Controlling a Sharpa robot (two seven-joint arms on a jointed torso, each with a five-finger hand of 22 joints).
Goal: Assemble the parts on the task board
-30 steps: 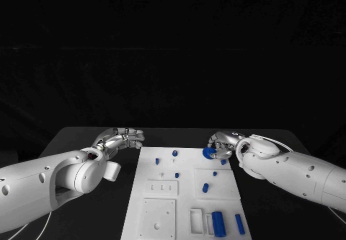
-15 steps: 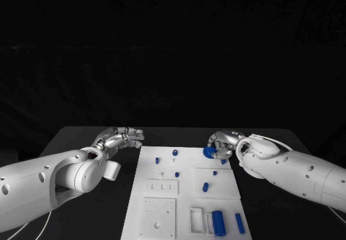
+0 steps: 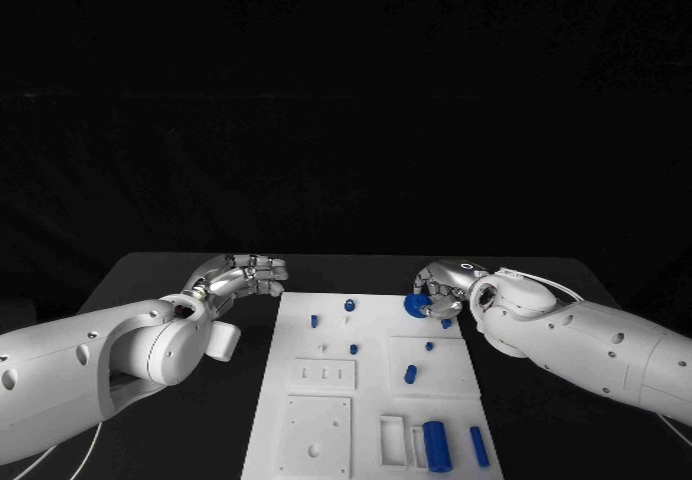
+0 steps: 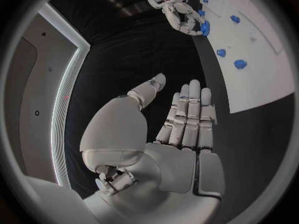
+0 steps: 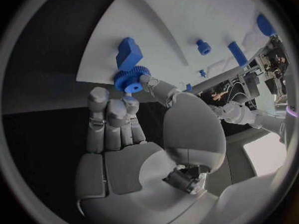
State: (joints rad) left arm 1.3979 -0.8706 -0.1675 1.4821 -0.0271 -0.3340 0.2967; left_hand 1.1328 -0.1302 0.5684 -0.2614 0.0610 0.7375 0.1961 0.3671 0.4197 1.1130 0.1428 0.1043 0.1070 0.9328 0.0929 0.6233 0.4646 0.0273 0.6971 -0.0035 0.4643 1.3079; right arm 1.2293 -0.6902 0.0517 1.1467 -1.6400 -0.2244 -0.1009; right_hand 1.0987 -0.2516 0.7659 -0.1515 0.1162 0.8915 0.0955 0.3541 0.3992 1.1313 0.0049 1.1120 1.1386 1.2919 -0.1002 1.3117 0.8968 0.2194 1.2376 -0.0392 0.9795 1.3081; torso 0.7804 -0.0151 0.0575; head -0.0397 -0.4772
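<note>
We have the blue gear (image 5: 129,79) pinched at our right hand (image 3: 444,285), thumb and a fingertip on it while the other fingers stay folded alongside; it sits right at the fingertips, over the far right corner of the task board (image 3: 447,375), with a blocky blue part (image 5: 127,53) just to its right, nearer us. We judge the gear to be light, rigid plastic, its toothed rim giving some bite, though the smooth faces could slip if squeezed off-centre (so we would keep the hold across the rim, not on the small hub). Our left hand (image 3: 245,275) holds nothing, fingers straight and close together, hovering above the tabletop (image 3: 173,275) beside the board's far left corner, well apart from the gear. Other blue pegs (image 3: 411,375) lie nearer us on the board.
</note>
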